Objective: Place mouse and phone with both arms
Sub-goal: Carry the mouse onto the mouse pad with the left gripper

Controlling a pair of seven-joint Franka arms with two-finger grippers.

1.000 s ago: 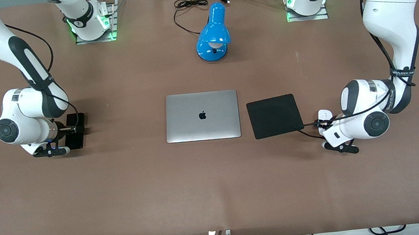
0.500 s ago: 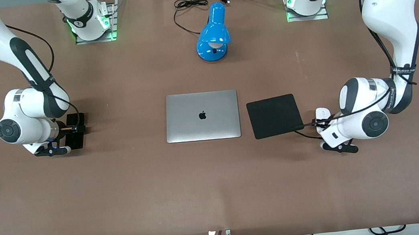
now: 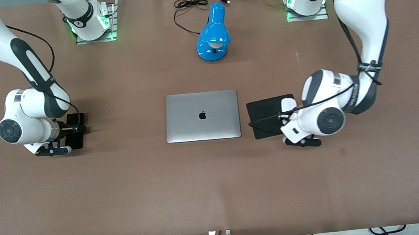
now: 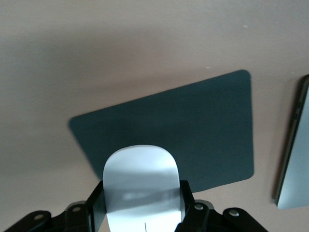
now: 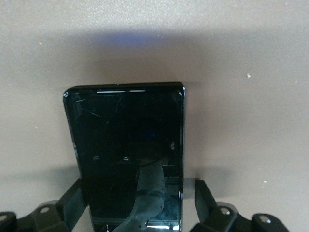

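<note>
Mouse [image 4: 141, 186] sits clamped in the left gripper [image 4: 143, 208] above the black mouse pad [image 4: 193, 130], likely for setting down there. Phone [image 5: 128, 154] lies on the table between the right gripper's [image 5: 140, 203] spread fingers, not yet gripped.

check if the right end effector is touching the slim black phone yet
Apart. The right wrist view shows the right end effector straddling the slim black glossy phone, with table visible between one finger and the phone's edge.
</note>
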